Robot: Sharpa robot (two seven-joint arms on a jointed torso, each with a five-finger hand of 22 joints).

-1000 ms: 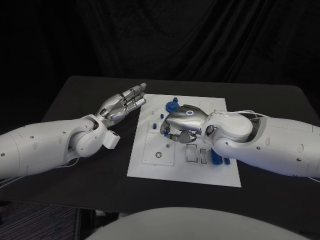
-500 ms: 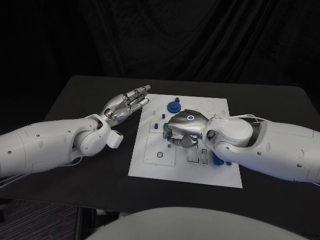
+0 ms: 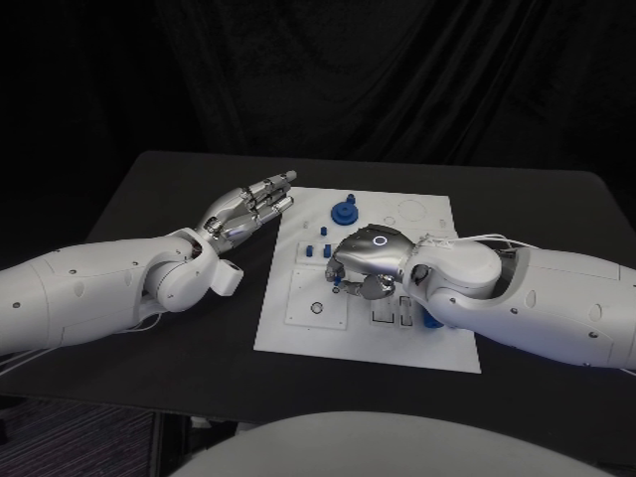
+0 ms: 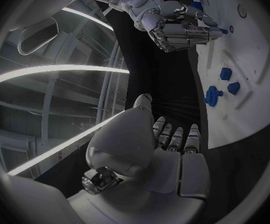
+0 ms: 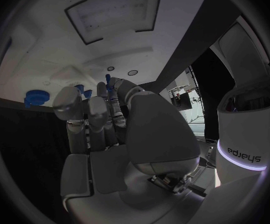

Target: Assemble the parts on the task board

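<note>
I had the right hand [image 3: 364, 260] low over mid task board [image 3: 408, 350], fingers curled round a small blue peg [image 4: 217, 29], looked like mid-insertion w/ other blue parts [image 3: 344, 212] at the far end, left hand [image 3: 246, 211] flat, empty beside board; next needs careful alignment.

Left hand [image 3: 250, 208] flat, fingers straight and together; right hand [image 3: 364, 260] palm-down, fingers curled.

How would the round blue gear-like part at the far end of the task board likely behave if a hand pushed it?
The blue gear-like part looks rigid, moulded and small, so probably stiff and light. It sits flat on the task board, so likely slides rather than tips; on edge, it might roll.
</note>
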